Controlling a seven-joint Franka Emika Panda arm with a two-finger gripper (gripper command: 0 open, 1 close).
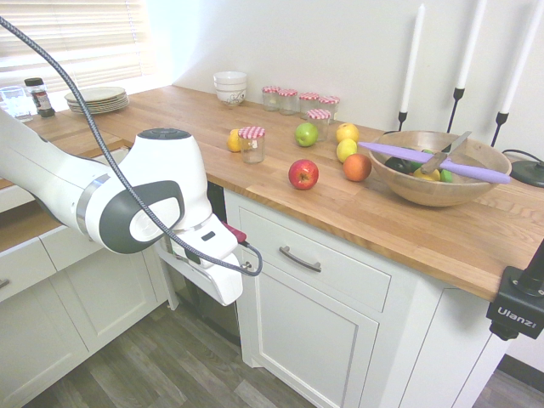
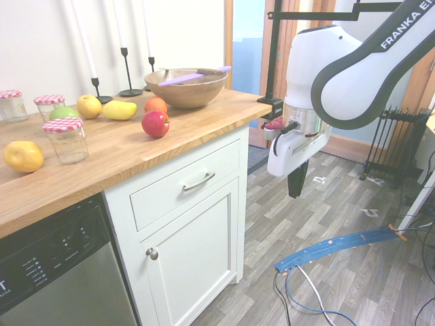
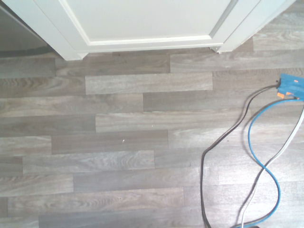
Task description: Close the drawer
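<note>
Reading the second exterior view from its left side, we meet the dark dishwasher [image 2: 54, 265] under the wooden worktop [image 2: 122, 153]. On the worktop a checked-lid jar [image 2: 66, 139] and a red apple [image 2: 155, 123] sit well back from the edge, so nothing there hangs in the way of the cabinet front below.

Next comes the drawer [image 2: 170, 193], just under the worktop and above a cupboard door [image 2: 194, 265]. Its white front lies flush with the frame, no wooden box shows, and its silver bar handle [image 2: 198, 181] is untouched. We judge it already closed.

Further right hangs the pincer [image 2: 297, 187], pointing straight down over the floor [image 2: 326, 224]. It is well apart from the cabinet, its dark fingers pressed together and gripping nothing. We take that clear, empty pose to mean a push remains to give, to the other drawer, open at the left of the first exterior view.
</note>
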